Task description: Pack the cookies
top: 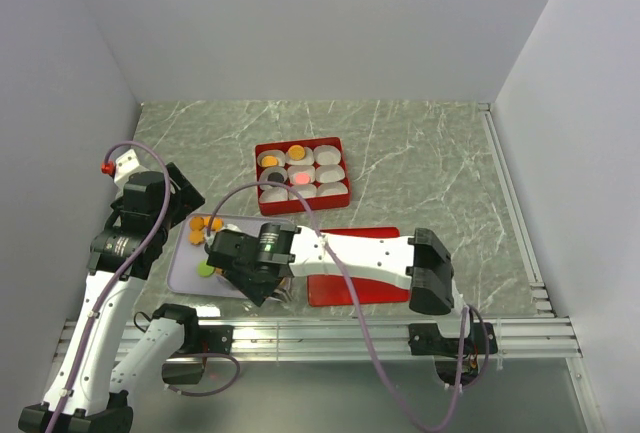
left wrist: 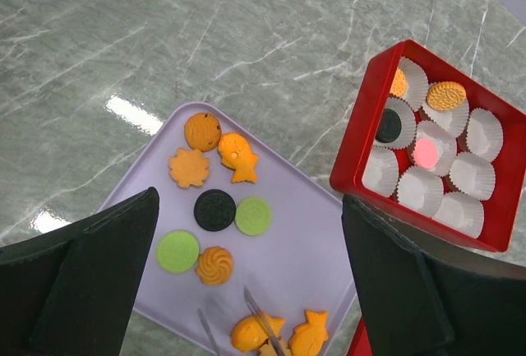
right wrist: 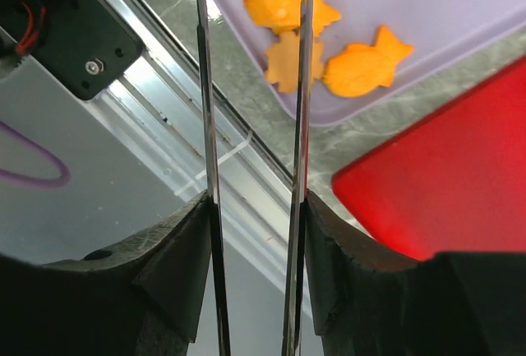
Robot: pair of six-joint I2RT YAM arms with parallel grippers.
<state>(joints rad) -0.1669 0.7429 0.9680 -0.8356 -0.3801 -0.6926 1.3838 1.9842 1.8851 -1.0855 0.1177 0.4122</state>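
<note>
cookies on tray: loose cookies lie flat on a lavender tray, straight below the left hand's spread fingers: one black, two green, the rest orange (round, leaf, fish, swirl).
cookies at tweezers: three orange ones, two fish and a small leaf, sit at the tray edge just ahead of the right hand.
cookies in box: an orange oval, a black, a pink and a part-hidden orange one sit in separate cups, ahead and to the right of the left hand.
right hand: fingers pressed onto a pair of thin metal tweezers, pinching them; the blades stand apart.
tweezer tips: one blade crosses the nearest fish cookie; can't tell whether it touches.
left hand: spread wide, holding nothing, above the tray.
box: red, lined with white paper cups, just beside the tray's far-right corner, apart from both hands.
red flat board: just right of the tweezers, beside the tray, under the right arm.
surface: grey-green marble, carries tray, box and board.
rail: metal, nearer than the tweezers, along the near edge.
</note>
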